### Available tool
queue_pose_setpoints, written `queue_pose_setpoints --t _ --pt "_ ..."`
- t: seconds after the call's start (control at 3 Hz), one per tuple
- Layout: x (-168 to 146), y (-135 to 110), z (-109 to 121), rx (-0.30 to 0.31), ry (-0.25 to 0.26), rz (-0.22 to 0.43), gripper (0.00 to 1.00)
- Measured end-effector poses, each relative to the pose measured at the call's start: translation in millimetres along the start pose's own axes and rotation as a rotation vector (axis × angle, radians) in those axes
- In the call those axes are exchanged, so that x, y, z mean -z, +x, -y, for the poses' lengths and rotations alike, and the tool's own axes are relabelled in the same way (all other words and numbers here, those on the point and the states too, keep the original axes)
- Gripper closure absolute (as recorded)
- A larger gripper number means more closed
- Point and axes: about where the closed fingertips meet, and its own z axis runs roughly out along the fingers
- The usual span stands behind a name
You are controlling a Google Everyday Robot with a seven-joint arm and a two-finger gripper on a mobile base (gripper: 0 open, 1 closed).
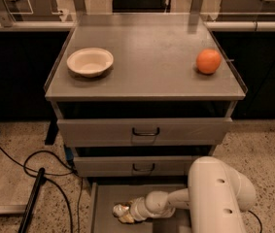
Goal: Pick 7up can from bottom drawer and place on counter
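The bottom drawer is pulled open at the bottom of the view. The 7up can, small and silvery, lies on the drawer's floor at the left. My gripper reaches into the drawer from the right and is right at the can, touching or around it. My white arm covers the drawer's right half. The counter is the flat grey cabinet top above.
A white bowl sits on the counter's left side and an orange on its right. Two upper drawers with black handles are closed. Black cables lie on the floor at the left.
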Motion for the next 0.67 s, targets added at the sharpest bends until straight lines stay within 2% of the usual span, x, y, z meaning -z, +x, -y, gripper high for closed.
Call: queue_pose_setpoints --t 0.67 --pt "0.0 0.0 -0.1 0.0 0.0 0.0 0.94"
